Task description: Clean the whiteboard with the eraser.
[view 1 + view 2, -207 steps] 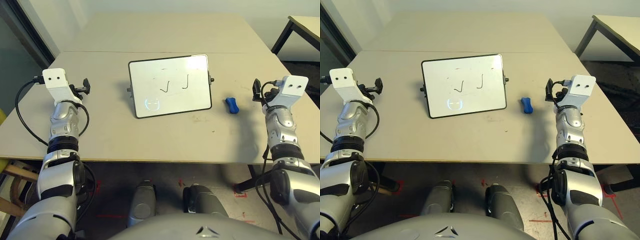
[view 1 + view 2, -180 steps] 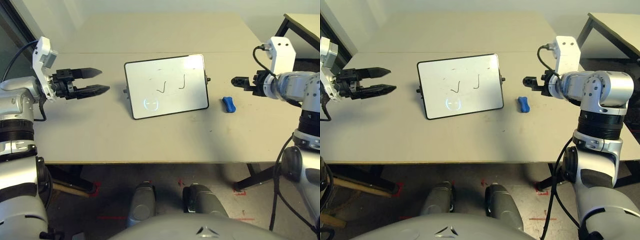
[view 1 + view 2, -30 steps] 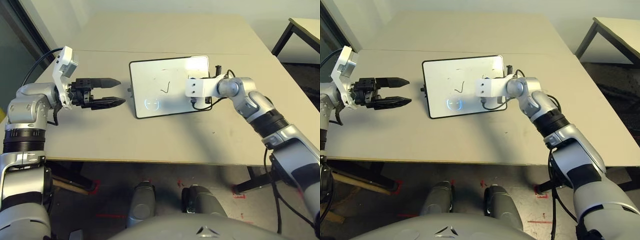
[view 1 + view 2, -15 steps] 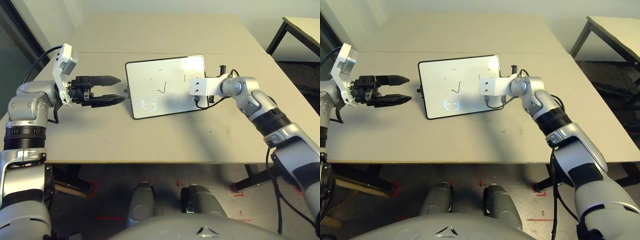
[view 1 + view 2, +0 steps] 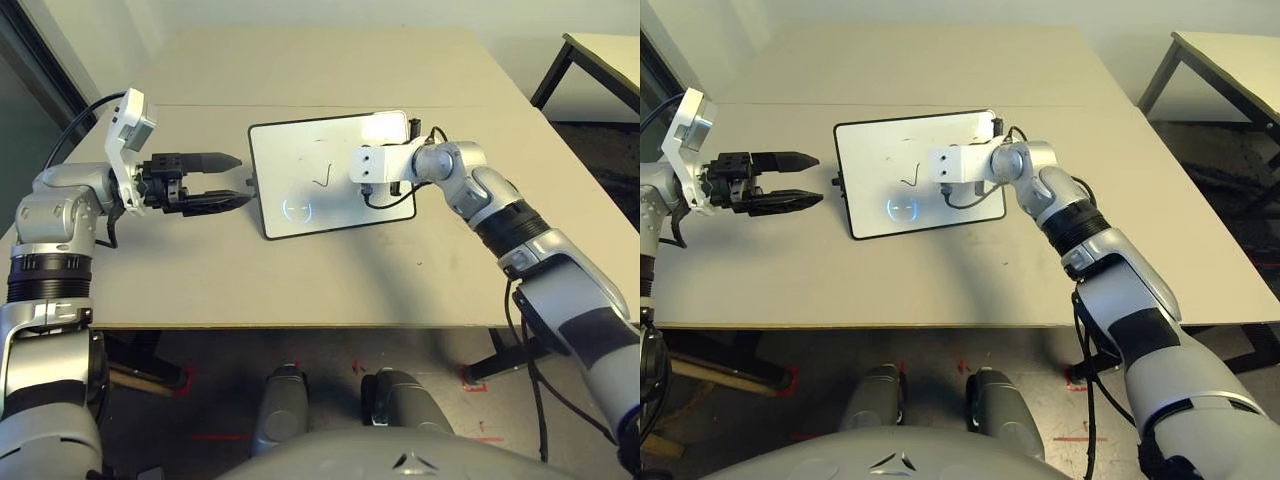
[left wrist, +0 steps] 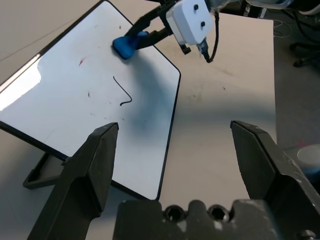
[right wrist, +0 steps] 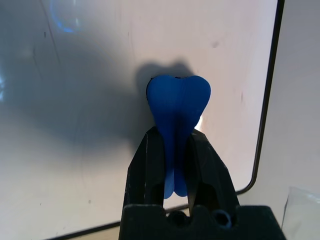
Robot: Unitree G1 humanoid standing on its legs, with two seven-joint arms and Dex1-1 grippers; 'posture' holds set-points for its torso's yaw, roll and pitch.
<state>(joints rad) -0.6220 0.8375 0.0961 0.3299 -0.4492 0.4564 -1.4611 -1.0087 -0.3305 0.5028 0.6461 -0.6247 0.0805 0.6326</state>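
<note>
1. Pinching of the small, bright blue, waisted eraser (image 7: pixel 178 100) is being done by the right gripper (image 7: pixel 175 132), whose two black fingers are pressed against its sides.
2. The eraser is held over the white rectangular whiteboard (image 5: pixel 290 155), with its flared end projecting beyond the fingertips; whether the board's surface is touched cannot be told.
3. The whiteboard, edged by a thin black frame with rounded corners, is set slightly askew on the pale beige table (image 5: pixel 250 280).
4. One dark, hooked pen stroke (image 5: pixel 323 178) can be seen near the board's middle, between the two grippers; a few small reddish specks (image 6: pixel 82 61) are also scattered over the surface.
5. A faint bluish circular mark (image 5: pixel 297 210) is shown on the part of the board nearer the robot.
6. The right gripper is largely hidden in the head views by its white wrist housing (image 5: pixel 378 164), by which part of the board is also covered.
7. The left gripper (image 5: pixel 245 178) is held beside the board's left edge, its two black fingers spread apart with nothing gripped between them, and both are pointed toward the board.
</note>
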